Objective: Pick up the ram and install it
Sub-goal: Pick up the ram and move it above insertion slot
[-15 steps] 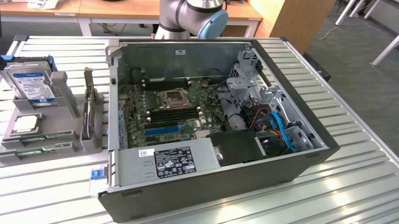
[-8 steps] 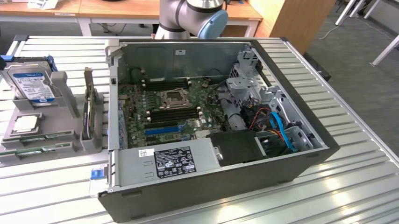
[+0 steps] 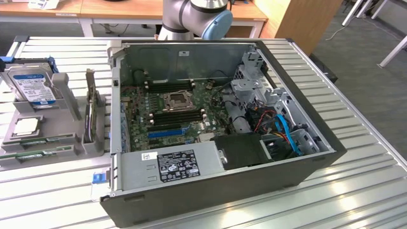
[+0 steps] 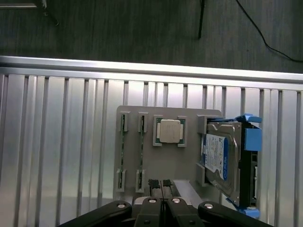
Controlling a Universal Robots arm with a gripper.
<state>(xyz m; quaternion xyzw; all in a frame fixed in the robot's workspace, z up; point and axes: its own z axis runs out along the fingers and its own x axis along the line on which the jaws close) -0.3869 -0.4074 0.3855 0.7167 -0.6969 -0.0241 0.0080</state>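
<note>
Ram stick nearer the processor [image 4: 141,151] stands on edge in a slotted grey holder [image 4: 165,163]. A second ram stick [image 4: 122,151], alike in form, sits parallel just beside it. Neither stick is in a grasp.

The processor [image 4: 170,131] lies flat in its own recess in the holder. A hard drive [image 4: 220,156] with a blue bracket is propped at the holder's far side from the sticks. In the exterior view an expansion card [image 3: 89,114] stands upright at the holder's edge nearest the case.

The gripper [image 4: 160,182] hangs over the holder's edge, clear of both sticks. Its toothed pads [image 4: 153,182] are pressed together with nothing between them.

The arm [image 3: 197,16] rises behind an open computer case [image 3: 305,162], which lies on its side at the holder's right in the exterior view, motherboard [image 3: 171,109] exposed.

Holder and case rest on a ribbed aluminium table [image 3: 330,200]. Beyond the table are dark floor [image 4: 118,28] with a black cable [image 4: 265,38], and wooden desks [image 3: 127,9].
</note>
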